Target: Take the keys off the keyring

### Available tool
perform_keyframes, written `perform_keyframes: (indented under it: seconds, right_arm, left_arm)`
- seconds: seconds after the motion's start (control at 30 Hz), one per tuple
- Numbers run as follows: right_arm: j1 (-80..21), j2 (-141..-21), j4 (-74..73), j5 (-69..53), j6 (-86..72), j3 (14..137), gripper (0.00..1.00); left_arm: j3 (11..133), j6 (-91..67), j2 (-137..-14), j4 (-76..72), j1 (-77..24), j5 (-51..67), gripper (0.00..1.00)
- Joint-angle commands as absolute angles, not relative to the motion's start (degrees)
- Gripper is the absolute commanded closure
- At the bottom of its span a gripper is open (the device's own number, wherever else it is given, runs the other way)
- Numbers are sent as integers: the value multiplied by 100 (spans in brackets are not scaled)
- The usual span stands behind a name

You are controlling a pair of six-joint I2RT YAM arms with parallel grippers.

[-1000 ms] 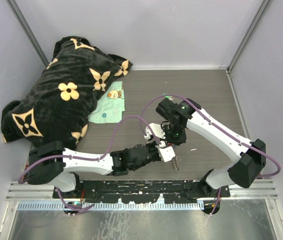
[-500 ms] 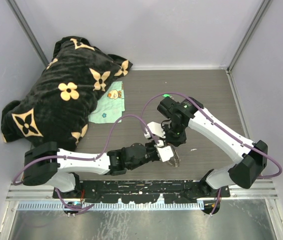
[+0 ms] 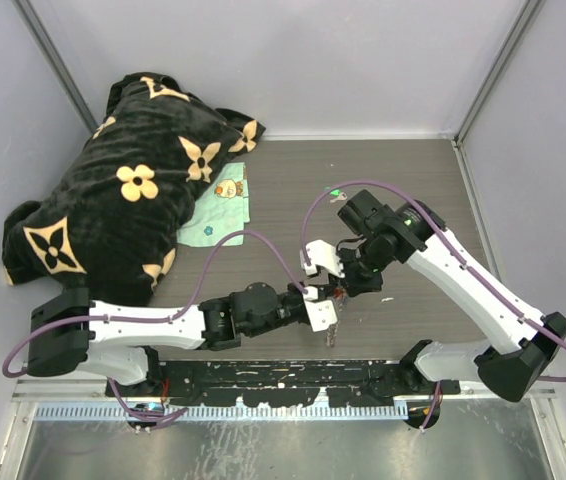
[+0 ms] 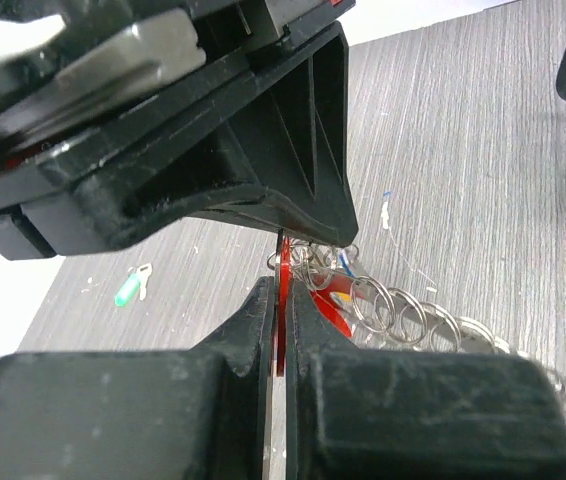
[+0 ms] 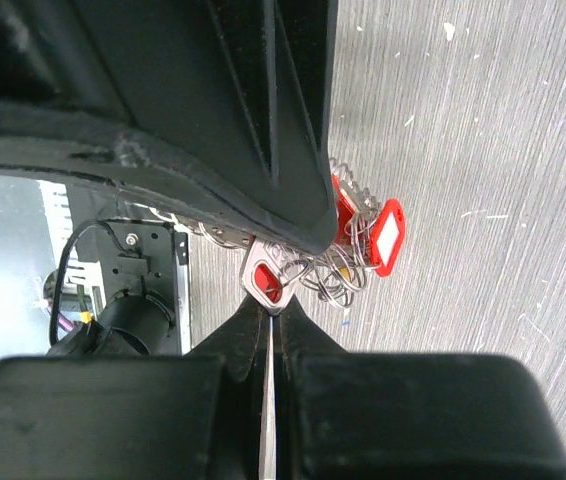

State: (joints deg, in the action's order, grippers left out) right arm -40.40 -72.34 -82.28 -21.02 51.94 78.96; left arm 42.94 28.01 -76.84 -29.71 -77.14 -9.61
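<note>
Grey wood-grain table [image 3: 413, 180] lies under the work, and the bunch is held between both arms over its near middle. The left gripper [image 4: 281, 300] is clenched edge-on upon a thin red tag [image 4: 281, 335]. The right gripper [image 5: 268, 312] pinches a silver key head [image 5: 263, 283]. The keyring [image 4: 408, 312], a run of linked wire loops, looks light and limp, so it will likely sag and twist when pulled. The keys [image 5: 388, 236] seem stiff, smooth and slippery, so their flat faces offer the surest hold.
</note>
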Motion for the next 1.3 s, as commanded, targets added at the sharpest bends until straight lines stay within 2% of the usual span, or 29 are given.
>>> perform_keyframes:
  seconds: [0.0,0.27,0.63,0.97,1.27]
  right_arm:
    - [-4012,-6964,-7883,-2959,5378,7922,99]
    - [-3781,-6537,-7699,-3618,5684,7700,99]
    - [-3326,-6423,-7676,-4305,6055,7475,99]
    - [-3177,-6683,-7745,-4754,6187,7415,99]
    - [-3168,-6818,-7750,-4923,6192,7385,99]
  left_arm:
    - [4518,3081,-7449,-3139,-7725,-593,100]
    - [4585,3251,-6916,-2532,-7728,102,100]
    - [5426,3684,-6497,-229,-7761,448,100]
    - [6459,4281,-6888,1329,-7968,87,100]
    - [7065,4640,-7436,1898,-8025,-159,100]
